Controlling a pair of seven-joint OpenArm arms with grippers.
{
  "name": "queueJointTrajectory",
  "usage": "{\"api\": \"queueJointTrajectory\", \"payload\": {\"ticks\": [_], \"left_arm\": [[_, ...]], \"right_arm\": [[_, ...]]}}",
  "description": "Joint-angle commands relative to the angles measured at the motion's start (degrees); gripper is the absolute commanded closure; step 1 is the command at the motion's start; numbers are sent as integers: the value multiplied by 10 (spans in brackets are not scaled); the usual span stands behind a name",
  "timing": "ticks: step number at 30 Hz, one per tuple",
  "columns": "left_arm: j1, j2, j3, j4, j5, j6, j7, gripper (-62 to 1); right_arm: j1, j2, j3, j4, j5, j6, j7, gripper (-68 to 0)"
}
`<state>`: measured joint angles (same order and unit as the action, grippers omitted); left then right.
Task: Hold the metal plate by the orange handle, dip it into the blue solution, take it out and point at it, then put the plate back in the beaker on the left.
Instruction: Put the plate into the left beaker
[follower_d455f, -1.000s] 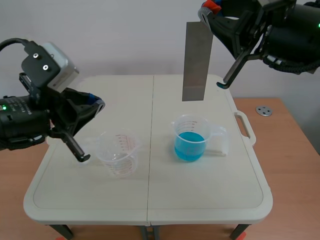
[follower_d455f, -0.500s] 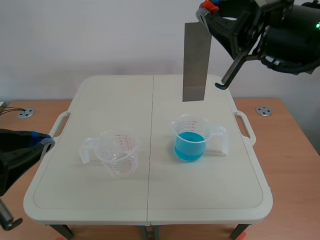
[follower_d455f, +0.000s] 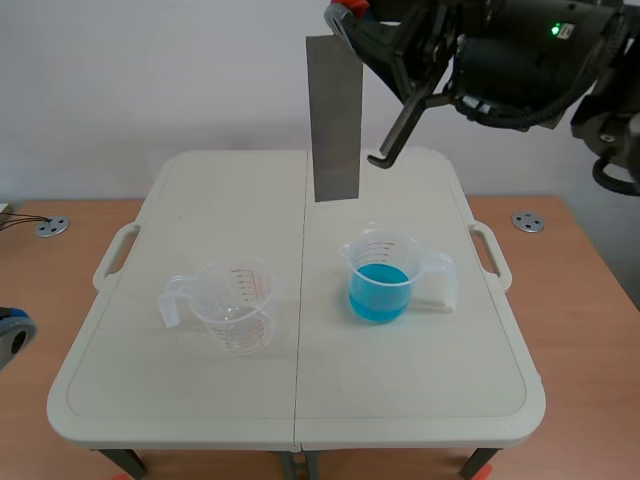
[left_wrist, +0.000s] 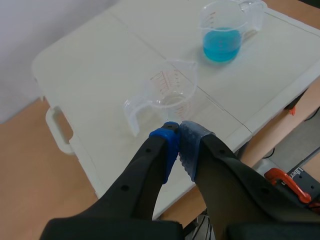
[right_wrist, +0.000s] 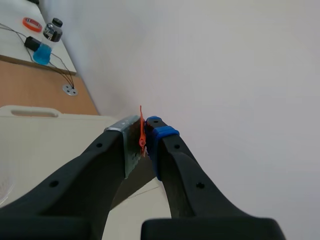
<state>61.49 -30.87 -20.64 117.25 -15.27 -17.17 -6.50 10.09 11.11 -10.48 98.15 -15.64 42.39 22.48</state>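
1. The left gripper (left_wrist: 179, 145) sits low, off the table's front left corner. Its two pads are pressed together with nothing between them.
2. On the wooden desk (follower_d455f: 40, 290), beside the table's left edge, lie a small metal disc (follower_d455f: 51, 227) and a thin cable (follower_d455f: 22, 216).
3. The white folding table (follower_d455f: 400, 400) has a seam down its middle. A carry handle (follower_d455f: 112, 258) sticks out from its left edge, and a matching one from its right edge.
4. The empty beaker (follower_d455f: 235, 305) stands in the table's left half, toward the front edge, with its grip turned to the left edge. In the left wrist view it is just ahead of the closed fingertips.
5. The metal plate (follower_d455f: 335, 120) hangs upright in the air above the seam, nearer the far edge. Its lower end is well above the tabletop and higher than both beaker rims. From left to right it sits between the two beakers.
6. The orange handle (follower_d455f: 345, 12) at the plate's top is pinched in the right gripper (right_wrist: 145, 132), whose fingers stand narrow and clamped on it. The right arm (follower_d455f: 520, 50) comes in across the top from the right. A thin hooked bar (follower_d455f: 395, 125) from that gripper hangs just right of the plate, not touching it.
7. The beaker of blue liquid (follower_d455f: 382, 275) stands just right of the seam, about midway between the front and far edges. Its grip faces the right edge. It is below and right of the plate's lower end, well apart from it.
8. A second disc (follower_d455f: 527, 221) lies on the desk past the table's right edge.
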Motion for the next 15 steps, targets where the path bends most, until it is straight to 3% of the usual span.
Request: {"api": "queueJointTrajectory", "payload": {"ticks": [1,6,15], "left_arm": [[-3,19,1,1,-1,-1,-8,-15],[-4,44,1,1,0,-3,5,-15],[-4,45,1,1,0,-3,10,-15]], "right_arm": [[17,-12,-13,14,10,3,0,-13],[30,-35,-50,14,10,3,-23,-13],[34,-71,-95,11,8,3,-46,-13]]}}
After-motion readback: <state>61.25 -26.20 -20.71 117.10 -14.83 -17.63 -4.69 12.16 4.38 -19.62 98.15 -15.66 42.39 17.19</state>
